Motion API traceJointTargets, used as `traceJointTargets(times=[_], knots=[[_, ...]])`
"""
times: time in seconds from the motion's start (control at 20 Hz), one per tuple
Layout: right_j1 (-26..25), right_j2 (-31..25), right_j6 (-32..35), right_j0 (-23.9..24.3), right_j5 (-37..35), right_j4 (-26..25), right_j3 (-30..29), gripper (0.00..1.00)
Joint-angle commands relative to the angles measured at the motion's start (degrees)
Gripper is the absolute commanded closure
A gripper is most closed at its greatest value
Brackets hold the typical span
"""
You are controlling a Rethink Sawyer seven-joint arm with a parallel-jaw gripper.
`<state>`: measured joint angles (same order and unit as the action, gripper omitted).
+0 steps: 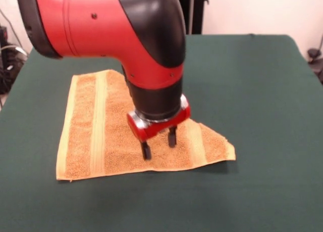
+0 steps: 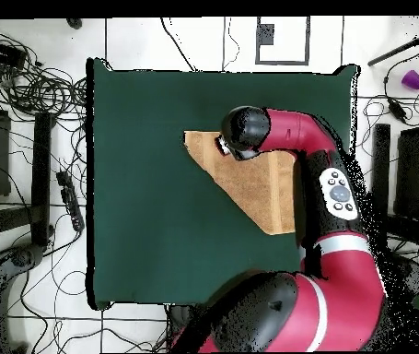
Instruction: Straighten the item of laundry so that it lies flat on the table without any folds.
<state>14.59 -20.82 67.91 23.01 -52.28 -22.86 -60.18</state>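
Your orange-yellow terry towel (image 1: 121, 136) lies on the green surface (image 1: 252, 90) towards its left edge in the front view, one short end square with a pale woven band, the other narrowing to a point. Your gripper (image 1: 159, 143) stands over that narrowing end, its black fingers (image 1: 146, 150) apart, their tips well above the cloth.
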Motion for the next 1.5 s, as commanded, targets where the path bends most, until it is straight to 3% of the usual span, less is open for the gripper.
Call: traceJointTargets(times=[0.05, 0.45, 0.95, 1.2, 1.5], knots=[[-10.4, -0.5, 8.7, -5.0, -3.6, 1.5, 11.7, 0.0], [-18.2, -1.4, 2.9, -5.4, -7.8, -0.1, 21.3, 0.0], [-23.2, -5.1, -2.6, -4.4, 4.4, -1.4, 27.6, 0.0], [-26.4, -8.7, -9.0, -5.2, 3.2, -2.6, 35.7, 0.0], [-29.0, -13.1, -14.6, -6.5, -4.4, -6.3, 44.7, 0.0]])
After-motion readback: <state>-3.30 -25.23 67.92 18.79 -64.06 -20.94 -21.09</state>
